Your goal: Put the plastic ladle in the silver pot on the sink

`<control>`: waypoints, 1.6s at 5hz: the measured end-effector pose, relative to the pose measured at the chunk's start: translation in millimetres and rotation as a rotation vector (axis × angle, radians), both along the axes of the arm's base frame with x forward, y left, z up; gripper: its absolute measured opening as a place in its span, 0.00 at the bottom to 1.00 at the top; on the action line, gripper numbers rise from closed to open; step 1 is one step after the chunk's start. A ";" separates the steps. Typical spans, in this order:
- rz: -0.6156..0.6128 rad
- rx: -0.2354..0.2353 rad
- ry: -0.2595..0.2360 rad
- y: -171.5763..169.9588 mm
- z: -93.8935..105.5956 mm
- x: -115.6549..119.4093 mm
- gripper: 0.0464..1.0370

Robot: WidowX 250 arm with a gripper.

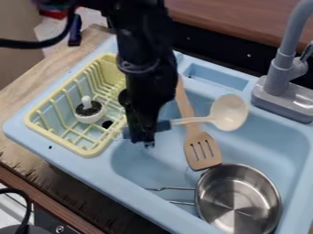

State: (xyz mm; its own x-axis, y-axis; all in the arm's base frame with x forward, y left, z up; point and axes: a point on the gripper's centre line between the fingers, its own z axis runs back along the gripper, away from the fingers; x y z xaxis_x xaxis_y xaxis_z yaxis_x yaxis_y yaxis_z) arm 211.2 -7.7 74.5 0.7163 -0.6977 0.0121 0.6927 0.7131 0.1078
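A black gripper (147, 140) hangs up-left of the silver pot (237, 179), holding the plastic ladle (229, 113), which stretches rightward from it, bowl beyond the pot.

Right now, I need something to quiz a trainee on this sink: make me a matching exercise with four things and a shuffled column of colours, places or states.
1. Ladle
2. Spatula
3. Pot
4. Rack

A. Pale yellow, beside the basin
B. Its handle runs to the tool
C. Silver, inside the basin
D. Brown, with a slotted head

Pairs: 1-B, 2-D, 3-C, 4-A
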 end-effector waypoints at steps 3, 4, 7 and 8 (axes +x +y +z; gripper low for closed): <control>-0.306 0.111 0.021 -2.8 -19.6 -13.8 0.16; -0.422 0.093 0.052 -6.2 -22.0 -21.0 0.16; -0.471 0.116 0.122 -26.0 -25.2 -29.8 0.16; -0.456 0.128 0.110 -27.7 -29.8 -26.3 0.20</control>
